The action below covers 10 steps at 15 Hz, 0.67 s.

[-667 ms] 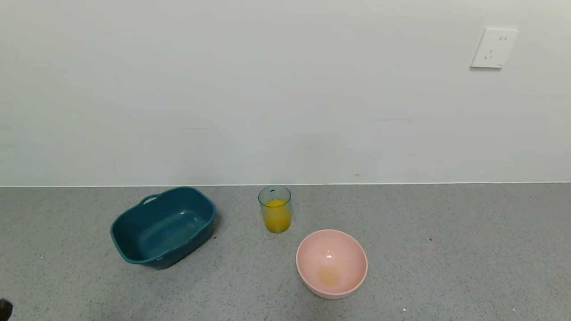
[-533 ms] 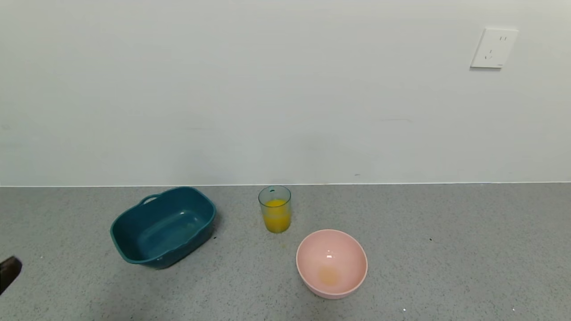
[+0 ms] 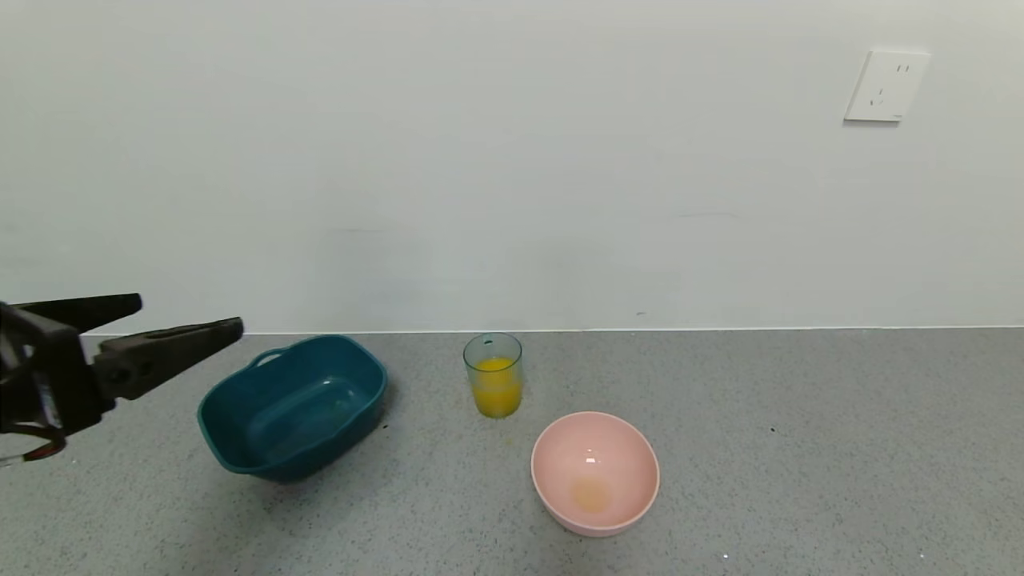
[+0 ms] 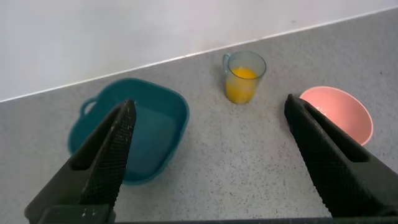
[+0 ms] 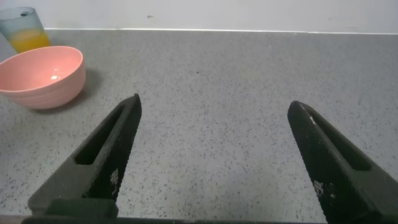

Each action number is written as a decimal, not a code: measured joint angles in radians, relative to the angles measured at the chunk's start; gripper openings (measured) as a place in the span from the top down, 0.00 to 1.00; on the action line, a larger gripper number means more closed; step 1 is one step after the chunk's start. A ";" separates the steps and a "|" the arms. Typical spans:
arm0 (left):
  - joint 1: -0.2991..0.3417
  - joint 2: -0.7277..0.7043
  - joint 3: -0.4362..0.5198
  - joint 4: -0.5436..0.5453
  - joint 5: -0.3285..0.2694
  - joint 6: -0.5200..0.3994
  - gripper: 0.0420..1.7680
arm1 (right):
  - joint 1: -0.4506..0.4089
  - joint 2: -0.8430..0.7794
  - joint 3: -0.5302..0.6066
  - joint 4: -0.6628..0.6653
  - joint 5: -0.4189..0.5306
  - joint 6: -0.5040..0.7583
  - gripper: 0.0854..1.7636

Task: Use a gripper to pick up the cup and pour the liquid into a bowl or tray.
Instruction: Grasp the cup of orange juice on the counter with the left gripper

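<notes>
The clear ribbed cup (image 3: 493,374) stands upright on the grey counter near the wall, about half full of orange-yellow liquid (image 3: 496,395). The dark teal tub (image 3: 293,406) sits to its left, empty. My left gripper (image 3: 188,316) is open and empty, raised at the far left, left of the tub. In the left wrist view the cup (image 4: 244,77) and the tub (image 4: 134,137) lie ahead between the open fingers (image 4: 115,146). My right gripper (image 5: 214,109) is open and empty over bare counter; it is out of the head view.
A round pink bowl (image 3: 595,471) with a faint yellow stain sits in front and right of the cup, also in the right wrist view (image 5: 41,76). A white wall runs close behind. A wall socket (image 3: 885,86) is at upper right.
My left gripper has come further into view from the left edge and moved toward the tub. The cup, tub and bowl have not moved.
</notes>
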 joint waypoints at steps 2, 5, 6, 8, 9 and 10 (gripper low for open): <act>-0.070 0.092 -0.017 -0.023 0.017 -0.001 0.03 | 0.000 0.000 0.000 0.000 0.000 0.000 0.03; -0.170 0.202 -0.022 -0.089 0.089 -0.003 0.03 | 0.000 0.000 0.000 0.000 0.000 0.000 0.03; -0.200 0.238 -0.017 -0.111 0.110 -0.005 0.03 | 0.000 0.000 0.000 0.000 0.000 0.000 0.03; -0.244 0.301 -0.002 -0.160 0.147 -0.015 0.03 | 0.000 0.000 0.000 0.000 0.000 0.000 0.03; -0.261 0.333 0.016 -0.213 0.159 -0.022 0.03 | 0.000 0.000 0.000 0.000 0.000 0.000 0.03; -0.274 0.362 0.039 -0.271 0.164 -0.032 0.03 | 0.000 0.000 0.000 0.000 0.000 0.000 0.03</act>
